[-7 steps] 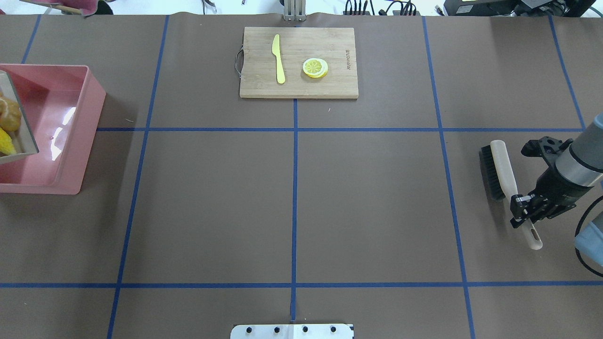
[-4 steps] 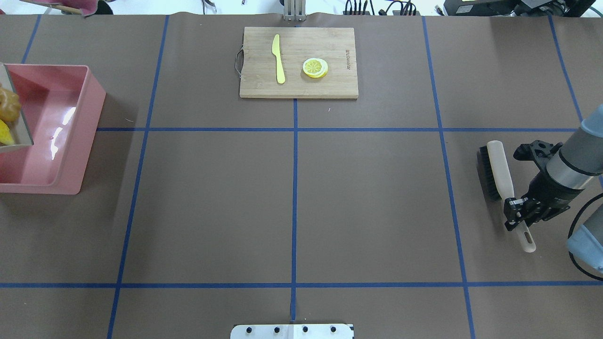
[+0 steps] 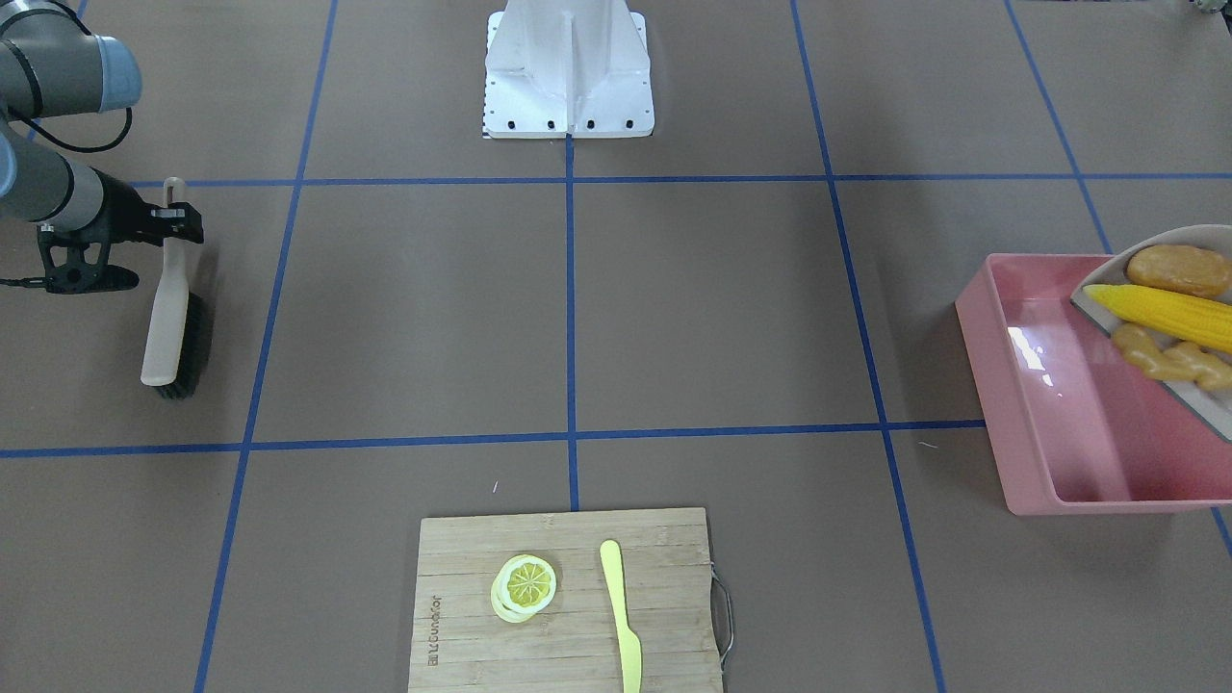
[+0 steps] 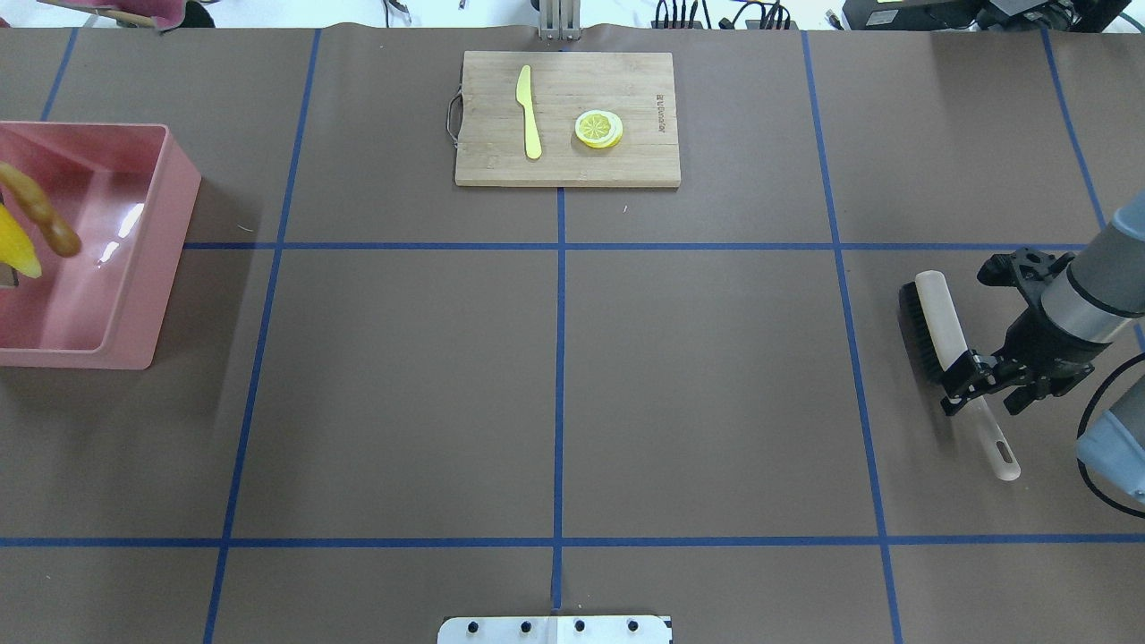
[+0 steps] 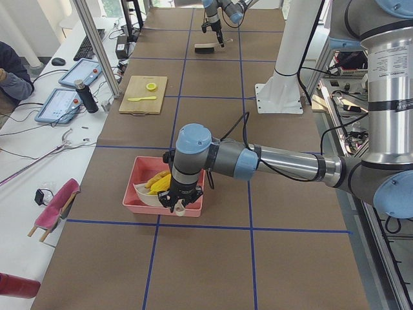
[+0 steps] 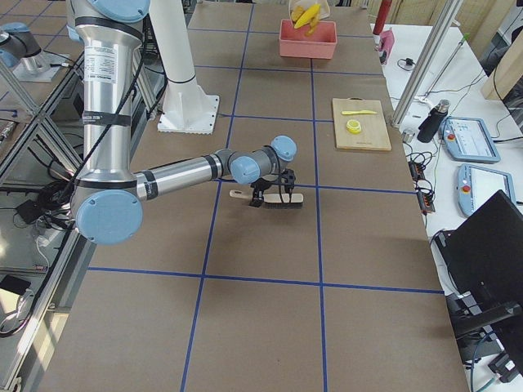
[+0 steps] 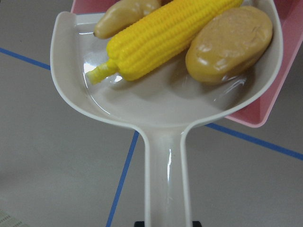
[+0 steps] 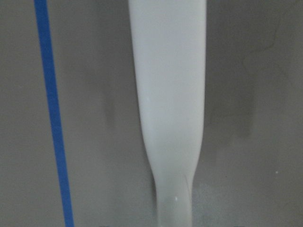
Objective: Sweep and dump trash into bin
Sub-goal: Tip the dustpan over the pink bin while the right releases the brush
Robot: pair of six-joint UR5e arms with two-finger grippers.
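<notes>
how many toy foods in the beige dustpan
3, all in the beige plastic dustpan over the pink tub: long yellow corn cob in the middle, glossy brown potato one side, knobbly tan ginger root the other. None seem hidden.

Left arm [image 5: 284, 163] and right arm [image 6: 176, 174]: silver-grey tubes, pale blue joint caps, black cables [image 4: 1092, 394]. Left gripper [image 5: 177, 203] and right gripper [image 4: 971, 391] black. White base plate [image 4: 555, 629], black screws.
</notes>
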